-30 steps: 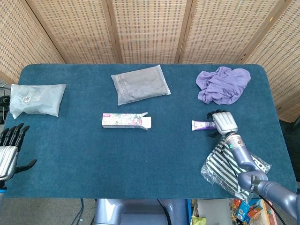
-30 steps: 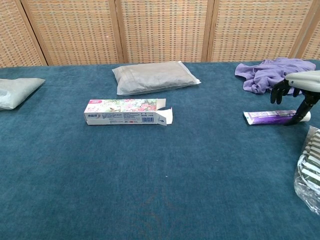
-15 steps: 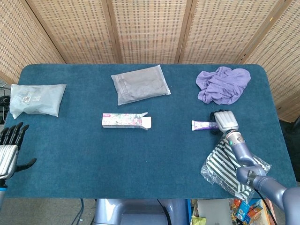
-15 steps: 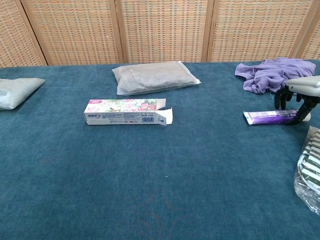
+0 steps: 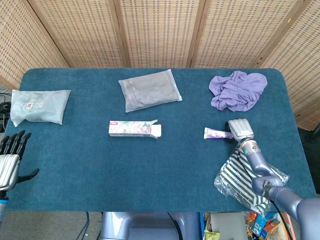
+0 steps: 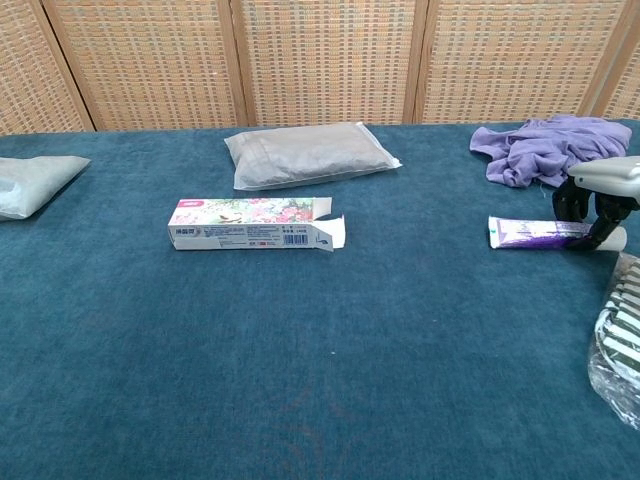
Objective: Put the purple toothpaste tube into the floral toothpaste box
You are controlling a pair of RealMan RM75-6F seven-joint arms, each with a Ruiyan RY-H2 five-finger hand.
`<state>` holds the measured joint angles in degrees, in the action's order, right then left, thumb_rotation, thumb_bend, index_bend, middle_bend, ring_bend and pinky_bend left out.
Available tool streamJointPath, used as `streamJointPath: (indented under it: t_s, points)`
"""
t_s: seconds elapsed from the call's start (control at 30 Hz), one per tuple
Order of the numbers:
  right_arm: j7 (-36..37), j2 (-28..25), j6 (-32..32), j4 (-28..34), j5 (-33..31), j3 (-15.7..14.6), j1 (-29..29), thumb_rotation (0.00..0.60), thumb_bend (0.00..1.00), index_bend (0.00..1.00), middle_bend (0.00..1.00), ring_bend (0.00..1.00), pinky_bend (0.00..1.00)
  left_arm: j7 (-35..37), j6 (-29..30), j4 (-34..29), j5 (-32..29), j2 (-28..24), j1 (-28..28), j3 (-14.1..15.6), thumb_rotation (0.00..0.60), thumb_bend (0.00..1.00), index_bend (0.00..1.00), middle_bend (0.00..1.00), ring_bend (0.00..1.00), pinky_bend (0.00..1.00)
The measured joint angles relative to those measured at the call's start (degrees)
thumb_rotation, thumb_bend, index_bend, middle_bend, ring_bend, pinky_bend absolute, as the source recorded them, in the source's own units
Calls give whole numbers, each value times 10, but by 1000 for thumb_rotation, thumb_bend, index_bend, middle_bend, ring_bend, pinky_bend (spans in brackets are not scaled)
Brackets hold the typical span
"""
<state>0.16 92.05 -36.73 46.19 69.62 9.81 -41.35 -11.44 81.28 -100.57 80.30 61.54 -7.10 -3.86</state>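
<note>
The purple toothpaste tube (image 5: 214,133) (image 6: 525,232) lies flat on the blue table, right of centre. My right hand (image 5: 240,129) (image 6: 600,180) is low over its right end, with fingers behind the tube and the thumb in front, closed around it. The floral toothpaste box (image 5: 132,129) (image 6: 250,223) lies near the table's middle, its right flap open toward the tube. About a box length of bare cloth separates the two. My left hand (image 5: 11,157) hangs off the table's front left corner with its fingers spread and nothing in it.
A grey padded bag (image 5: 150,90) (image 6: 310,153) lies behind the box. A crumpled purple cloth (image 5: 237,90) (image 6: 540,145) sits behind the tube. Another plastic bag (image 5: 40,106) lies far left. A striped packet (image 5: 245,177) (image 6: 620,340) overhangs the front right edge under my right forearm.
My right hand has sunk onto the tube's right end and its fingers have closed around it. The tube shifted slightly. The left hand has hardly moved.
</note>
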Motion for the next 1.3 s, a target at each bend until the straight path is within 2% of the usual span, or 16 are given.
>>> streamJointPath:
  t_s: [0.17,0.4,0.67,0.83,1.0,1.13,1.3]
  points:
    - [37,-13,-23,23,22,-4,7,600,503,611,603,435,418,-2,-10,0,-2,2,-5,1,600,192,0,0,0,0]
    - [98,-72,-84,101,73,-17,28,600,513,611,605,435,418,-5,-53,5,-5,-3,-44,-14,600,194,0,0,0,0]
    - [125,-148,-159,208,113,-31,61,600,527,611,605,435,418,9,-177,55,-2,11,-152,-46,600,195,0,0,0,0]
    - [107,-191,-195,273,131,-44,84,600,527,611,605,435,418,32,-253,144,4,76,-231,-61,600,193,0,0,0,0]
    - [70,-220,-210,313,129,-49,99,600,546,611,605,435,418,67,-330,231,5,151,-303,-69,600,192,0,0,0,0]
    - [48,-237,-218,333,121,-49,107,600,558,611,606,435,418,87,-376,298,-3,221,-357,-77,600,191,0,0,0,0]
    - [40,-251,-221,344,117,-51,114,600,559,611,606,435,418,87,-417,361,-27,282,-404,-84,600,191,0,0,0,0]
